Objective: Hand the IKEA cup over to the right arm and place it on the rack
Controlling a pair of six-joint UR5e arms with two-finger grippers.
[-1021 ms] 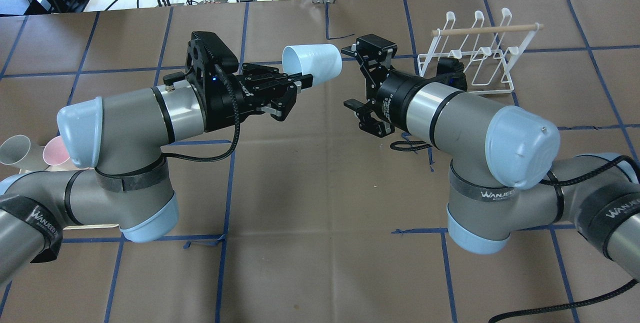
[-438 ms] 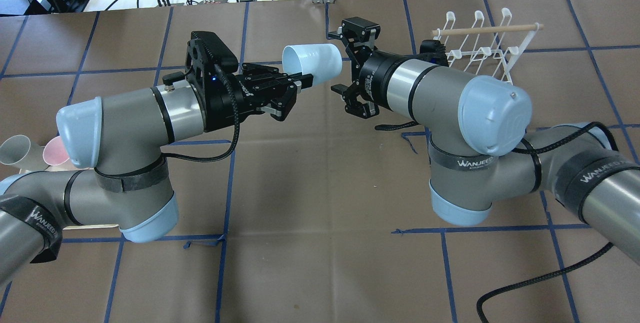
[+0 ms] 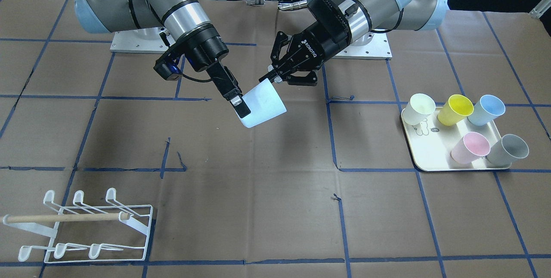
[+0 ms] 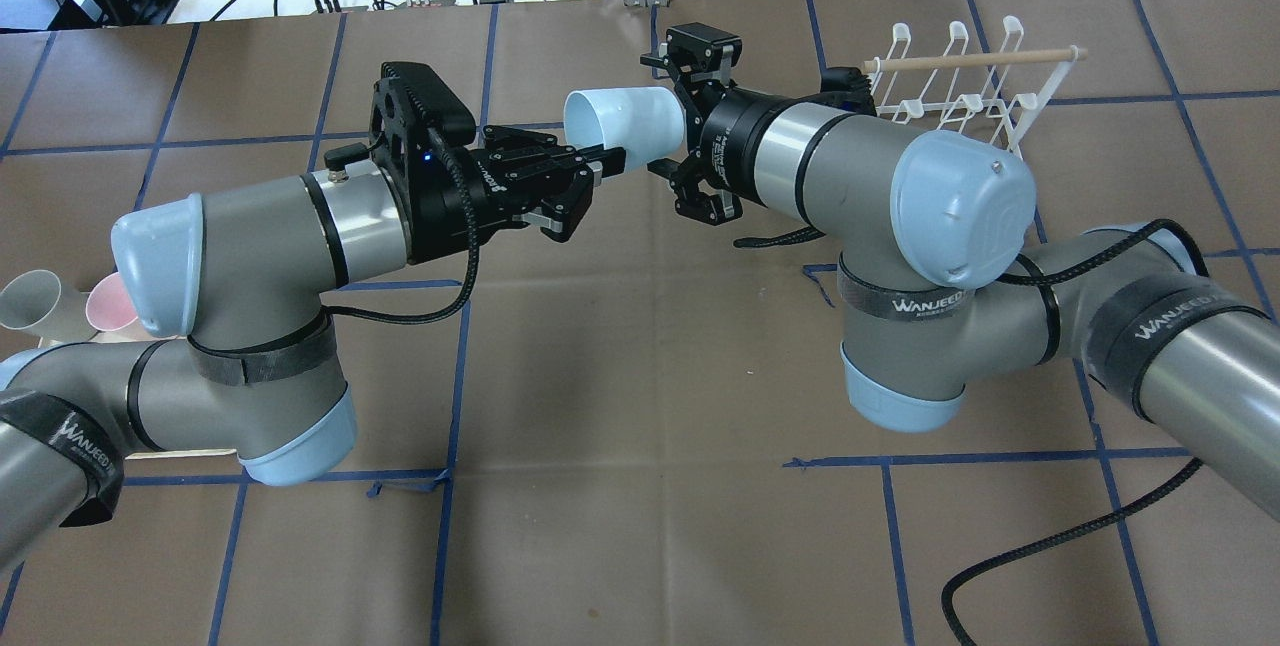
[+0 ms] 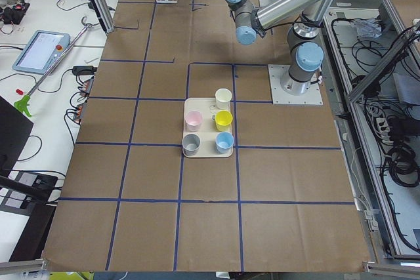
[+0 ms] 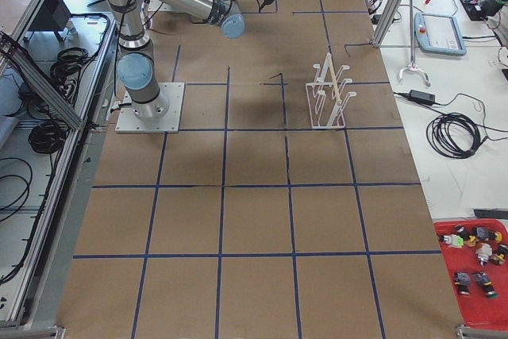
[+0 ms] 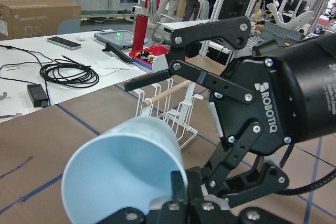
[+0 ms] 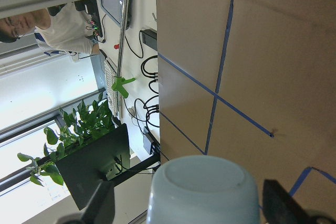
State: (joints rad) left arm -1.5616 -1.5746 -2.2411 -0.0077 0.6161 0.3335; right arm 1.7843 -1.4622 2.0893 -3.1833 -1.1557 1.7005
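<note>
Frontally, the cup (image 3: 267,103) hides one of the right arm's (image 3: 181,7) fingers (image 3: 242,108).

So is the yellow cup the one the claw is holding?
No, the left claw holds a pale blue cup, while the yellow cup stands on the tray.

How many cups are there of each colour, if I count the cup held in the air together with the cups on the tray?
Light blue: 2, the held cup and, on the tray, another blue cup
Cream cup: 1
Yellow cup: 1
Pink cup: 1
Grey cup: 1
Total: 6 cups
</note>
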